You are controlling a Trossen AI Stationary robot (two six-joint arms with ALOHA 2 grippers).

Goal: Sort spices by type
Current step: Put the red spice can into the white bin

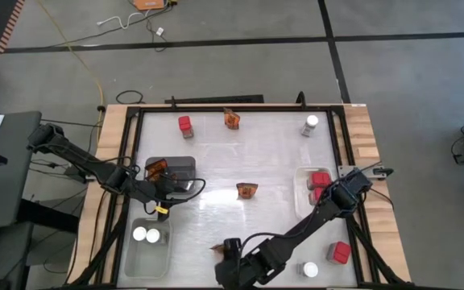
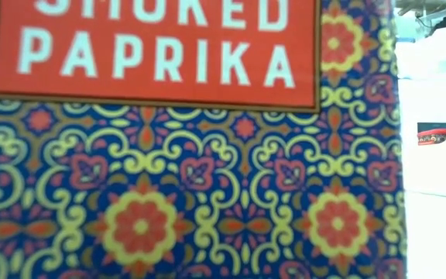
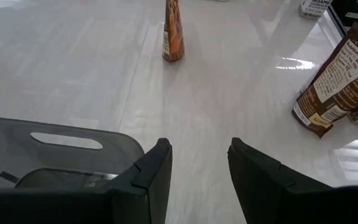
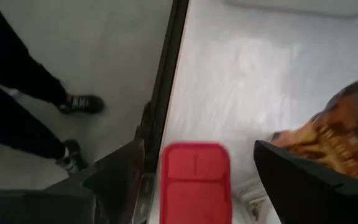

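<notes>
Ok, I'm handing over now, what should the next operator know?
Left pincer open, empty, beside grey tray holding one packet.
Right pincer open over a red box, not gripped; another packet beside it.
Done: two jars in clear tray; red boxes in white tray.
Left: loose boxes, loose jars, loose packets across the table.

Mid-table open but for one packet [image 1: 246,190] (upright); back edge: red box [image 1: 185,124], packet [image 1: 231,119], jar [image 1: 311,124], spaced apart.
</notes>
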